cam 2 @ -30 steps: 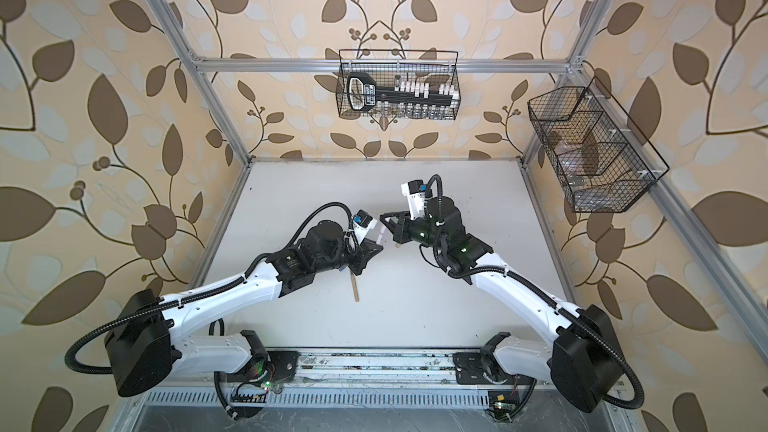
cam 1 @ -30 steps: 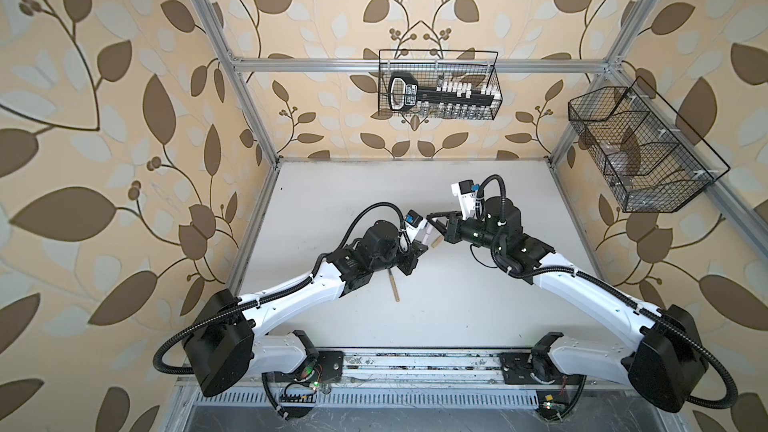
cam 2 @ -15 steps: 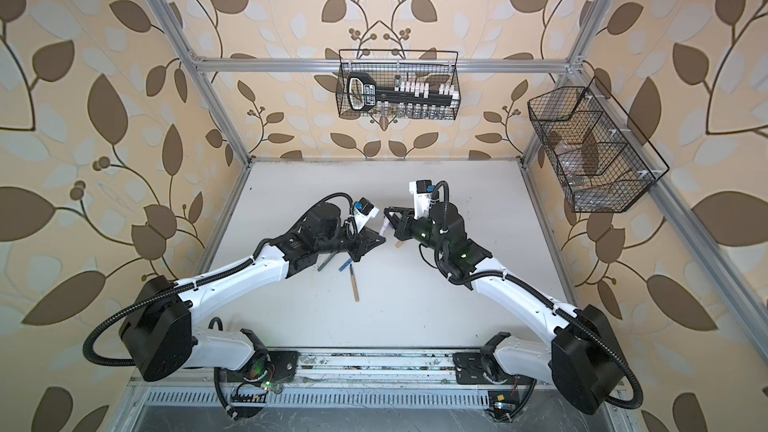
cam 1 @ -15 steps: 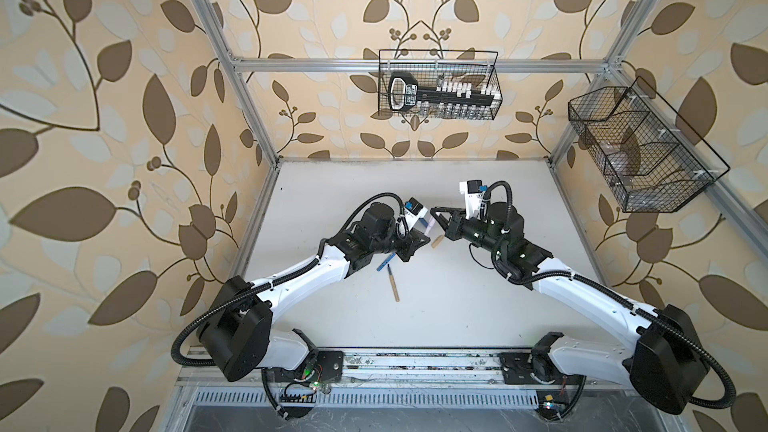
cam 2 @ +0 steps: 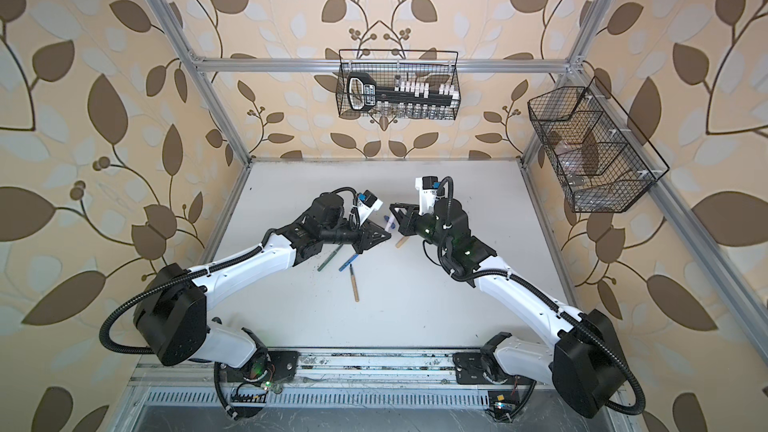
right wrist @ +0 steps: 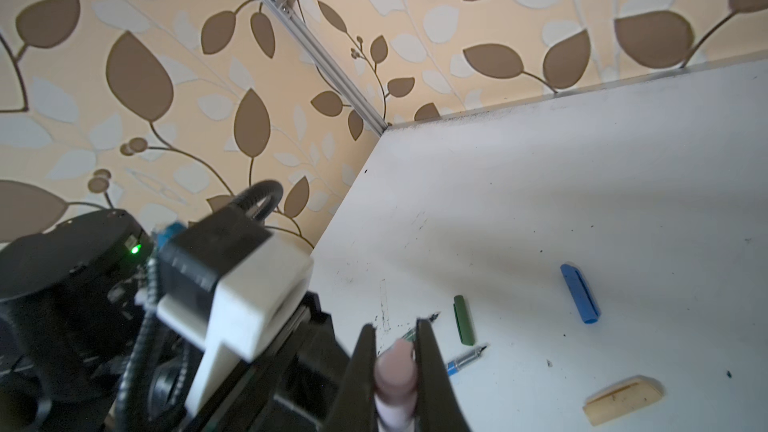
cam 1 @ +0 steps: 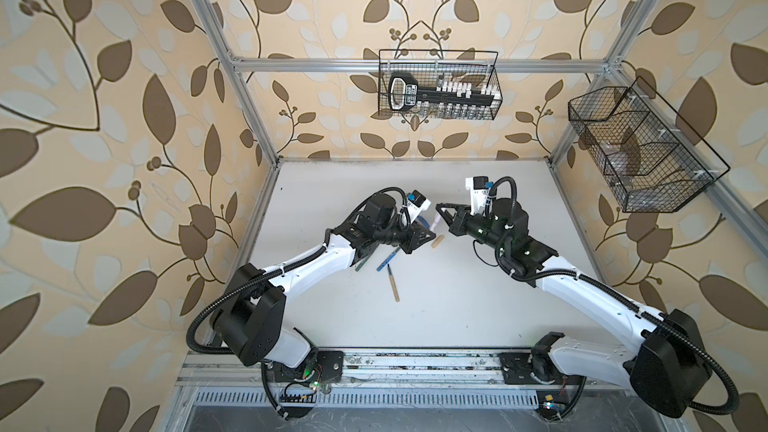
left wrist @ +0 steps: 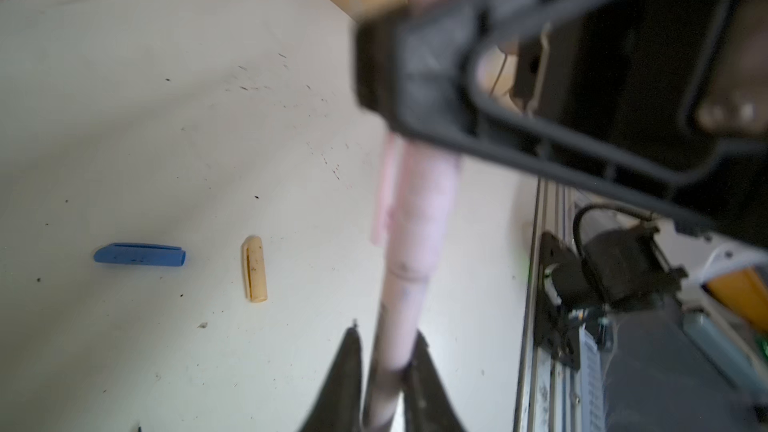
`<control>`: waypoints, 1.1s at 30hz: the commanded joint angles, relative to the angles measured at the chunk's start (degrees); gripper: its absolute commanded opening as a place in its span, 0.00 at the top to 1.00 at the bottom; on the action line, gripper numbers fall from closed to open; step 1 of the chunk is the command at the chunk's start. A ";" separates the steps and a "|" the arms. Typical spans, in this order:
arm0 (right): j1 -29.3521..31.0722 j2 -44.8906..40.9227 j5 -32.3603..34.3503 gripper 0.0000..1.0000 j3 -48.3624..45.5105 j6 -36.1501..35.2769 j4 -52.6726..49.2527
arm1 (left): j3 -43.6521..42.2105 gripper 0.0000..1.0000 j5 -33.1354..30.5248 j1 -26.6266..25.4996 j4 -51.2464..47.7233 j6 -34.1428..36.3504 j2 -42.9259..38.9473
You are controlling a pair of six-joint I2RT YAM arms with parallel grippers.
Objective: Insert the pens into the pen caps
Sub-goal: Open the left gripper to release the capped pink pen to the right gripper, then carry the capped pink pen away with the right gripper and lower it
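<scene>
1. Step in hand is the pink pair. The pink pen (left wrist: 401,317) hangs in the air over mid-table between my two grippers, its tip end inside the pink cap (left wrist: 419,201). A seam shows at the joint, so I judge it seated.
2. My right gripper (right wrist: 395,326) is clenched on the pink cap.
3. My left gripper (left wrist: 386,332) has its jaws slightly parted astride the barrel, with a slit on one side. I judge it released.
4. The next move calls for backing my left gripper off toward 8 o'clock, straight along the barrel without nudging it. Then my right gripper lays the capped pen down.
5. Three pens are left: the blue pen (cam 1: 386,261), tan pen (cam 1: 394,284) and green pen (cam 2: 330,257). They lie loose on the table (cam 1: 457,305), close together at 7 o'clock of the pink pen. The green one is partly under my left arm.
6. The tan cap (cam 1: 436,241) is just at 6 o'clock of the pink pen. The blue cap (left wrist: 139,254) is just beside it at about 10 o'clock. The green cap (right wrist: 463,320) lies near the green pen's tip.
7. There is bare table from 3 to 5 o'clock, which I judge a good drop spot, and also toward 12 up to the back edge.
8. The table's side edge at 9 o'clock is near my left arm. The front rail (cam 1: 415,363) at 6 o'clock is well apart from the pens.
</scene>
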 commanded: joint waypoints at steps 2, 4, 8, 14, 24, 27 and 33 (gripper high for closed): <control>-3.32 1.16 -9.95 1.00 5.11 -5.70 -16.83 | -1.54 0.43 -9.08 2.16 10.34 -5.91 -5.52; -6.11 1.98 -11.68 1.00 8.14 -7.68 -19.30 | -2.95 0.30 -11.44 2.19 5.67 -4.66 -7.52; -10.18 2.54 -11.98 1.00 12.83 -11.55 -25.91 | -5.10 0.01 -23.73 2.22 -3.72 -4.39 -13.57; -11.84 5.15 -0.99 1.00 19.78 -18.78 -43.84 | -11.46 0.01 -37.55 2.34 -8.26 -4.96 -23.19; -14.35 10.26 13.68 1.00 22.90 -22.45 -56.51 | -18.25 0.01 -42.86 2.78 -2.36 -5.60 -22.71; -16.21 12.92 14.96 1.00 24.43 -23.75 -58.23 | -17.25 0.01 -40.53 2.82 -3.33 -5.72 -21.44; -17.38 16.18 17.91 1.00 26.02 -24.50 -58.85 | -18.93 0.01 -37.82 2.81 -0.52 -5.70 -22.49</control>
